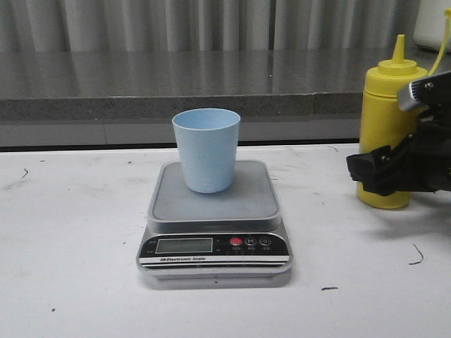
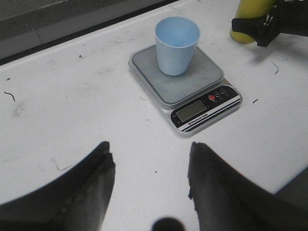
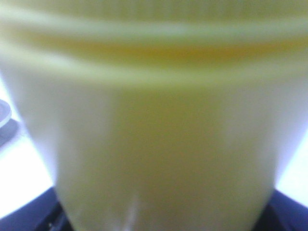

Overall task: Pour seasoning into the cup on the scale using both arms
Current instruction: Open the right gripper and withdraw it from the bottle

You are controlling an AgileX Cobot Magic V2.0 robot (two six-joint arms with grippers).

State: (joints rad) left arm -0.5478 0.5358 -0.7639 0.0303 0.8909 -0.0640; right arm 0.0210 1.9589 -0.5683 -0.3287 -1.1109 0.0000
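A lab-like test bench is showing: a scuffed white table (image 1: 70, 232), its far edge meeting a grey ledge (image 1: 141, 88) and curtain (image 1: 211, 24).

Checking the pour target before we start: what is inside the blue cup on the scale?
The cup on the scale looks empty where the left wrist view sees in: bare blue wall. Its near wall hides part of the bottom.

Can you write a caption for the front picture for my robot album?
Pale blue plastic cup stands on the silver-grey scale while the right pincer reaches around the tall yellow squeeze bottle.
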